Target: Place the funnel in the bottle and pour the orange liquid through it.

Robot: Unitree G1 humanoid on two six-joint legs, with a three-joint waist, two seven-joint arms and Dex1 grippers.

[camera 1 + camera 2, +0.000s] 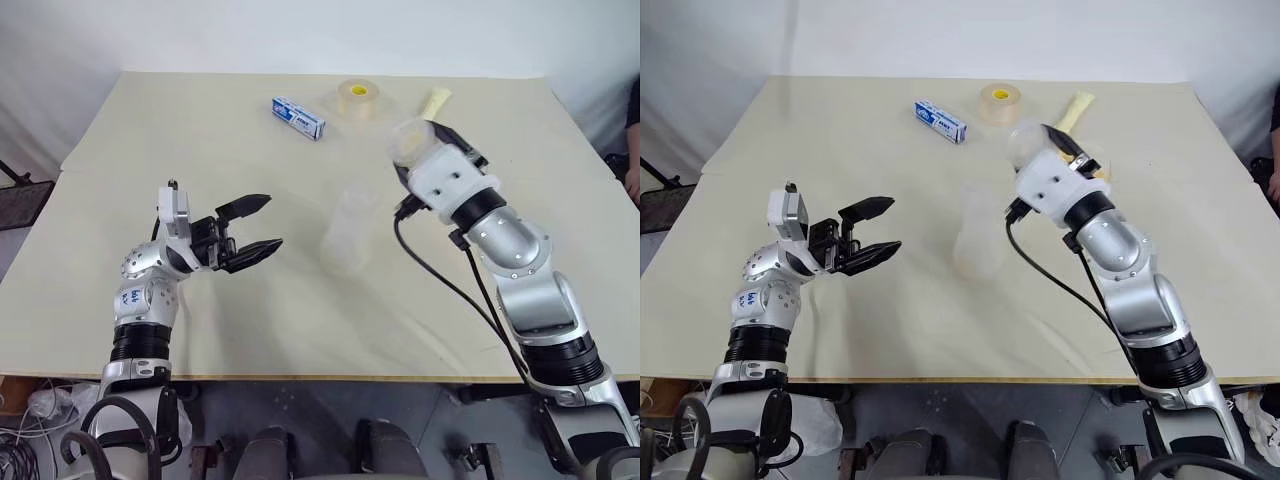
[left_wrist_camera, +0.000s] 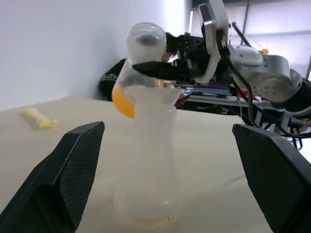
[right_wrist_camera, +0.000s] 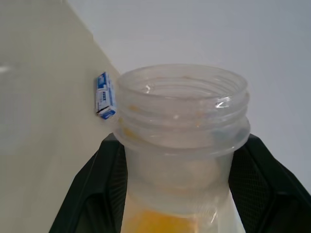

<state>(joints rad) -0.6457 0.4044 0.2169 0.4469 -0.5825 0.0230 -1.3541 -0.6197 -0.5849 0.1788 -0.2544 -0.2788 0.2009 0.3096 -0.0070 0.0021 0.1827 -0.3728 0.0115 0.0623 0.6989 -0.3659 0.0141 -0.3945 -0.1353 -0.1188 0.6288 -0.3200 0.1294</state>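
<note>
right pincer [image 3: 177, 189] clamps a clear threaded-neck bottle [image 3: 181, 145] holding orange liquid [image 3: 160, 223]; left pincer [image 1: 250, 228] gapes, seemingly empty

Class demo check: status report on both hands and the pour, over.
Left hand open, empty. Right hand shut on tilted flask of orange liquid, above bottle. Path clear.

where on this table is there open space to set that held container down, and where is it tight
The near table between the left gripper and the right arm is bare, as is the far left corner beyond the blue box. It is crowded at the far edge, where the box, tape roll and yellow stick sit, and around the clear bottle at centre.
</note>
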